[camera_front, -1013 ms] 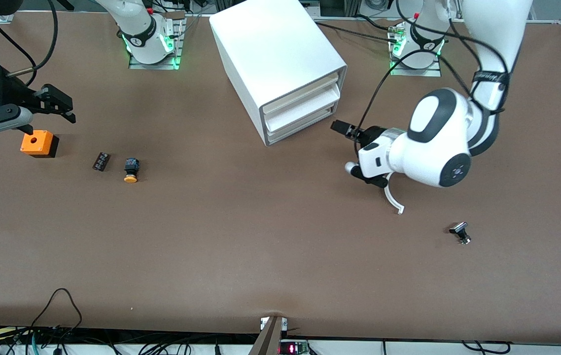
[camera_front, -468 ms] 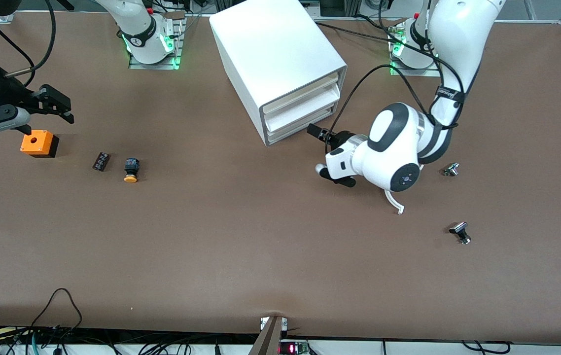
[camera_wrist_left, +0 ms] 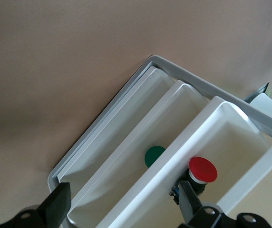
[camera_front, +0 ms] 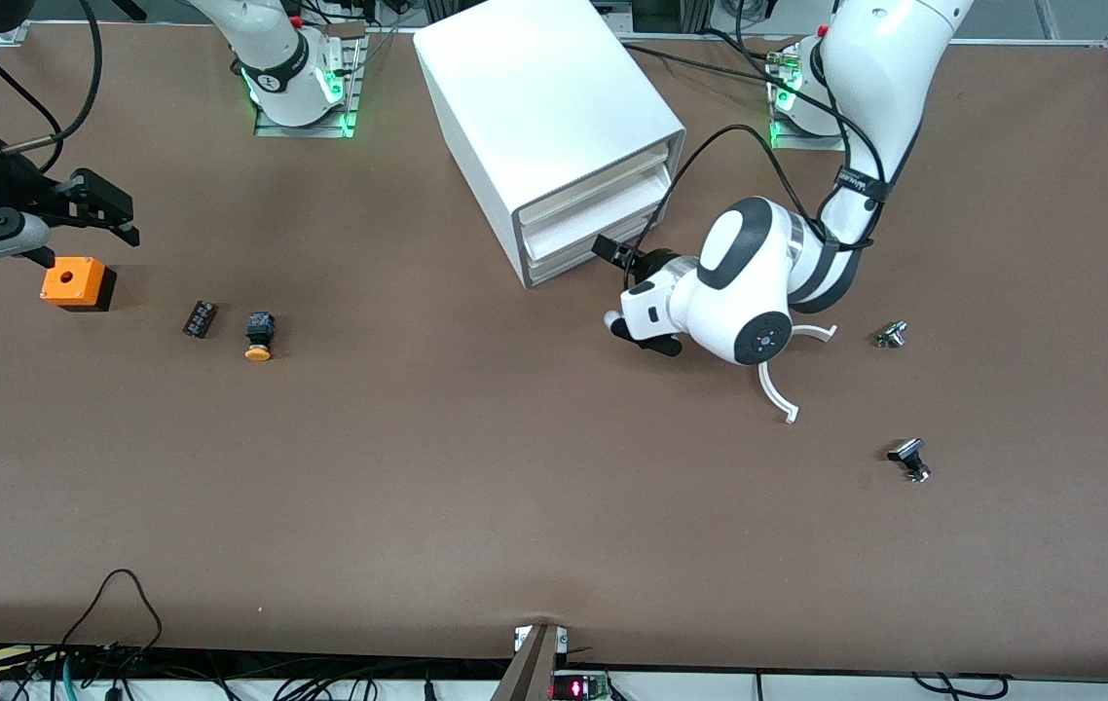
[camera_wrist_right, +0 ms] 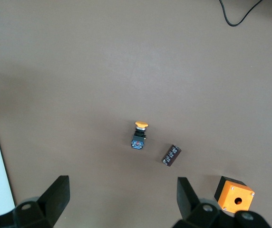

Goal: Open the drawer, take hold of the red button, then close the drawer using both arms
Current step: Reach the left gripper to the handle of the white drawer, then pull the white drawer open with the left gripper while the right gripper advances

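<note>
while right gripper (camera_front: pixel 116 219) waits spread over table, left gripper (camera_front: pixel 612 255) wide at drawer cabinet (camera_front: pixel 535 107); one button (camera_wrist_left: pixel 202 170), round red cap

A robotics lab: bolted arm bases (camera_front: pixel 301 78), trailing cables (camera_front: pixel 116 604).

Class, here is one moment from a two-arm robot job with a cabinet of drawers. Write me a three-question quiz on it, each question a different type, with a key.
1. True or false: the left claw is at the front of the cabinet.
2. Which cap colour shows in the drawer nearest the left wrist camera? A) yellow B) red C) blue
3. Fill in: the right claw hangs open over the table just beside the orange ____.

Key
1. True.
2. B: the red button; a green cap lies in another drawer.
3. box.
</note>
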Controlling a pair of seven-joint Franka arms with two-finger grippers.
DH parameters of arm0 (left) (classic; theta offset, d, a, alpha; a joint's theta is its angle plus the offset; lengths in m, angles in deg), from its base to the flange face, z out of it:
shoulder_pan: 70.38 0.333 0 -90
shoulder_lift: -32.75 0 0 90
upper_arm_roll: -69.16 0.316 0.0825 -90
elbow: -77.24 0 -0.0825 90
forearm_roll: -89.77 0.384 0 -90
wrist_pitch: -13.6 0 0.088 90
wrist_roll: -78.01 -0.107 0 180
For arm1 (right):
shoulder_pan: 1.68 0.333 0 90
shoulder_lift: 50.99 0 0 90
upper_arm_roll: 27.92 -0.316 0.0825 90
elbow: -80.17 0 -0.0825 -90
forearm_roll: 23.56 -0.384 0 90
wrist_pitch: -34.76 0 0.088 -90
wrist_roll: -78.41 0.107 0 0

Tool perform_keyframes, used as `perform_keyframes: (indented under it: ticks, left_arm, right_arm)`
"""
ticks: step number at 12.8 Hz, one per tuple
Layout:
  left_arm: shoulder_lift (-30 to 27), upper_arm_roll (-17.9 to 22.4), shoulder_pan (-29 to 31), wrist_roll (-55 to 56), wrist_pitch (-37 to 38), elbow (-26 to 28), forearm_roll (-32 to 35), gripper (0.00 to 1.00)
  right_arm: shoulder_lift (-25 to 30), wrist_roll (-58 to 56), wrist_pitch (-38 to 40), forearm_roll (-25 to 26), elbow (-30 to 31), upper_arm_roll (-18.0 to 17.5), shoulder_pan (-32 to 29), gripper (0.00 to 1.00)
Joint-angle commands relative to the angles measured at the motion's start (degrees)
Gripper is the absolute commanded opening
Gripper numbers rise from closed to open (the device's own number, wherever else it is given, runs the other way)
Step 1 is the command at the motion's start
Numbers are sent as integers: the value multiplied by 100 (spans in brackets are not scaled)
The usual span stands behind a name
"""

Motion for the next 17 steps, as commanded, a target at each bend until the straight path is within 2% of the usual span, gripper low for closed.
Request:
perform_keyframes:
  ticks: [1,10,13,17]
  left_arm:
    - [-43,59,-203,120,-122,139,-128,99]
    - [46,59,-590,331,-377,280,-128,92]
    - [54,59,-617,428,-412,288,-120,79]
    - [98,68,-705,533,-403,288,-102,55]
  right_arm:
    - [12,-11,22,-38,-22,24,-25,100]
    - [-40,-11,40,-38,-22,51,-87,100]
    - [-32,-11,49,-38,-22,51,-87,100]
    - [-32,-19,23,-29,-31,51,-78,100]
